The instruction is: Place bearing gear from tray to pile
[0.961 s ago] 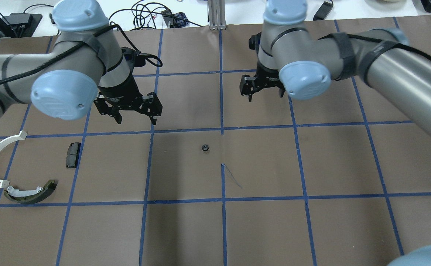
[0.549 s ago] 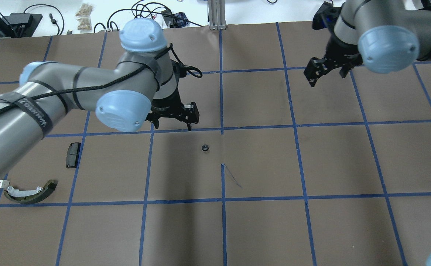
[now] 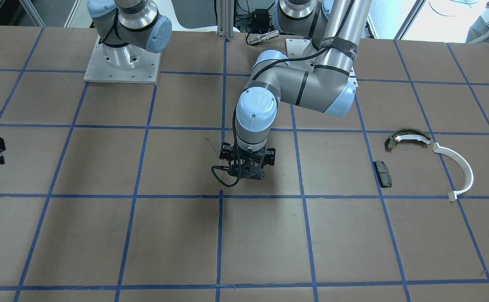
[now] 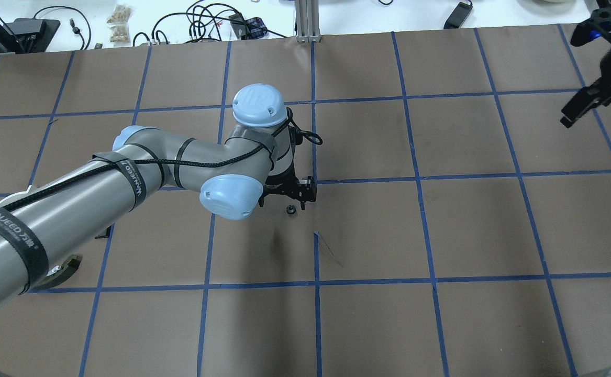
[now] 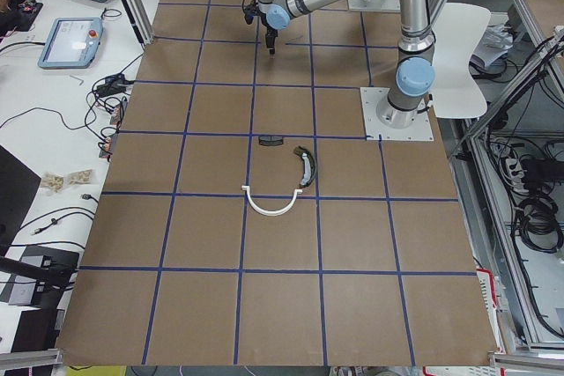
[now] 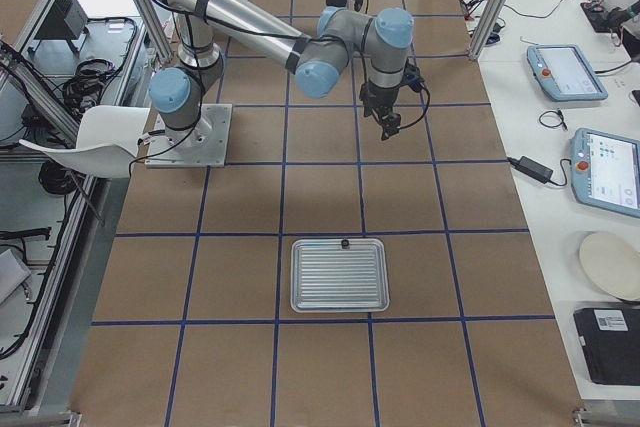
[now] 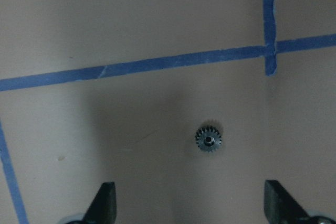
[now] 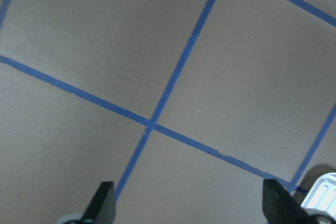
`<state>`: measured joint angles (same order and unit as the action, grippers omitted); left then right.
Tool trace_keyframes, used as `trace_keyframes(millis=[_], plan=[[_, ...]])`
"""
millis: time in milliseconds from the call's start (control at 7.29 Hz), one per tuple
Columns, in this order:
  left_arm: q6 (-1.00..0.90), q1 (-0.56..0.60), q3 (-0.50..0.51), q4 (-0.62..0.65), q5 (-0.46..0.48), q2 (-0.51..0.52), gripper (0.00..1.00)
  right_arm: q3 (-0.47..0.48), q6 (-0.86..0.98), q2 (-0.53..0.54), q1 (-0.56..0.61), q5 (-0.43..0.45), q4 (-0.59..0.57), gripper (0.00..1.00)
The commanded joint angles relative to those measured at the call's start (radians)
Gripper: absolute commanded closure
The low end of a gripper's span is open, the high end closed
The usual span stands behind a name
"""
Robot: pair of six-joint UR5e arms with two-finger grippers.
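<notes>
The gear (image 7: 208,140) is a small dark toothed wheel with a shiny hub. It lies flat on the brown table (image 7: 157,14), just right of centre in the left wrist view. The left gripper (image 7: 191,205) hangs over it, fingers spread wide at the bottom edge, empty and clear of the gear. The right gripper (image 8: 191,208) is also spread wide and empty.

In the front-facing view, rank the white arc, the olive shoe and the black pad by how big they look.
Largest: white arc.
Next: olive shoe.
Smallest: black pad.
All three lie close together, so nearness to the camera barely matters.
</notes>
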<state>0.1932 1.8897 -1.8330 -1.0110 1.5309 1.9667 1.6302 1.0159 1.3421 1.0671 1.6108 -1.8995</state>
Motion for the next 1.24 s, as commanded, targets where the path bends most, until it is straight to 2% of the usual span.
trace_keyframes(millis=[0, 137, 412, 549, 824, 961, 1098], plan=[[0.002, 0.006, -0.003, 0.052, -0.009, 0.038, 0.14, -0.001, 0.348, -0.053, -0.169, -0.006, -0.022, 0.00], [0.002, 0.011, -0.002, 0.084, -0.023, 0.060, 0.15, -0.001, 0.443, -0.102, -0.227, -0.009, -0.071, 0.00], [-0.004, 0.012, -0.003, 0.120, -0.023, 0.087, 0.29, -0.004, 0.626, -0.185, -0.307, -0.008, -0.142, 0.00], [-0.006, 0.012, -0.003, 0.118, -0.021, 0.089, 0.40, -0.003, 0.793, -0.220, -0.327, -0.009, -0.144, 0.00], [-0.008, 0.014, -0.003, 0.105, -0.018, 0.078, 0.55, 0.000, 0.968, -0.251, -0.334, -0.009, -0.166, 0.00], [-0.012, 0.014, -0.003, 0.098, -0.017, 0.071, 0.70, 0.010, 1.051, -0.256, -0.334, -0.009, -0.227, 0.00], [-0.014, 0.012, -0.003, 0.098, -0.014, 0.072, 1.00, 0.008, 1.199, -0.274, -0.335, -0.011, -0.237, 0.00]])
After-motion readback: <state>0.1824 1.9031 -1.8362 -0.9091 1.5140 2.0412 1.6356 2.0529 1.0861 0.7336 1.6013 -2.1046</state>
